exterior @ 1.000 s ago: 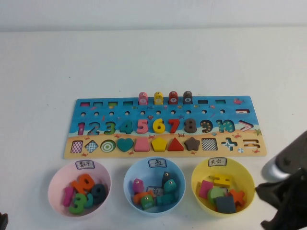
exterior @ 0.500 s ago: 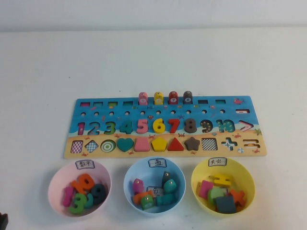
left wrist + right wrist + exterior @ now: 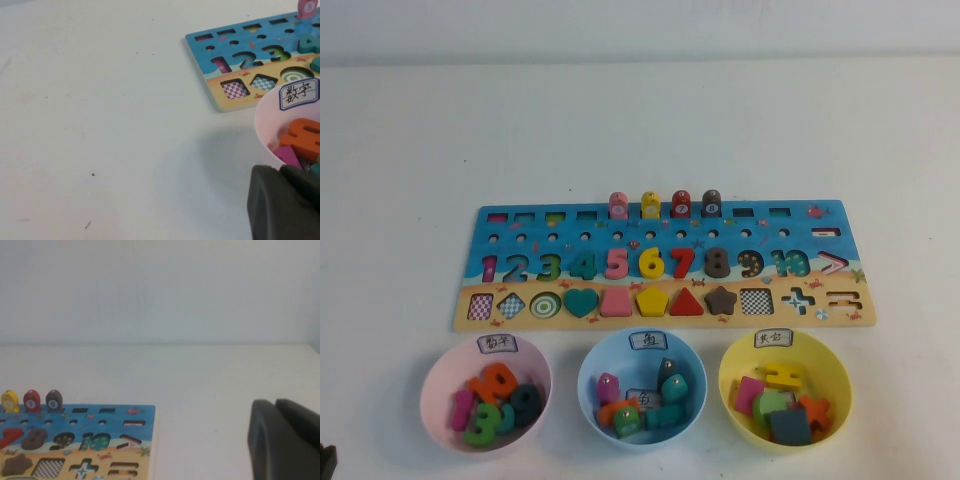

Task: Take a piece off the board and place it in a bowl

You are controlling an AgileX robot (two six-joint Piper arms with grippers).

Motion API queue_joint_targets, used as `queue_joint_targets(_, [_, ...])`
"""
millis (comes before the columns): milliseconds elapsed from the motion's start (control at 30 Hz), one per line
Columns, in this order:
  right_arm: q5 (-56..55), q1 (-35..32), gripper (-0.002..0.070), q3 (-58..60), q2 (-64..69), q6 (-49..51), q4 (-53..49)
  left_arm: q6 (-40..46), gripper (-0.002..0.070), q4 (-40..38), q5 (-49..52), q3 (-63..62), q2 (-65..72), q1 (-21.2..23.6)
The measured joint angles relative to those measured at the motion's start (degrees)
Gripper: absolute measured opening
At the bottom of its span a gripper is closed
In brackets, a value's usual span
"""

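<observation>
Slate-grey piece is lying in your pink bowl below the board, your right gripper is sitting closed off the board's right end, and your left gripper is closed too.

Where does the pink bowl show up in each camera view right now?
High view: pink bowl at lower left, below the board.
Left wrist view: pink bowl at the right edge, labelled rim showing.
Right wrist view: not in it.
Shared landmark: the board.

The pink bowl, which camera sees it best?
The high view: the whole pink bowl shows, with numerals inside. The left wrist view catches only its labelled rim and some of the numerals beside the left claw. The right wrist view misses it.
</observation>
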Motion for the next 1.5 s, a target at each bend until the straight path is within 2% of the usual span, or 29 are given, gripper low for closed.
queue_joint_targets(733, [1.4,0.0,-0.0017,0.02,-1.76,0.0,1.06,0.0,-0.0004,0.0,0.0,0.0,0.0,0.0])
queue_joint_targets(900, [7.62,0.0,-0.0017,0.02,-1.76,-5.06,7.92,0.0,-0.0004,0.0,0.0,0.0,0.0,0.0])
queue_joint_targets(1200, [16.83,0.0,-0.0017,0.02,-1.76,-14.28,12.03,0.0,-0.0004,0.0,0.0,0.0,0.0,0.0])
queue_joint_targets(1500, [19.81,0.0,-0.0017,0.02,-1.76,-16.17,13.28,0.0,-0.0004,0.0,0.0,0.0,0.0,0.0])
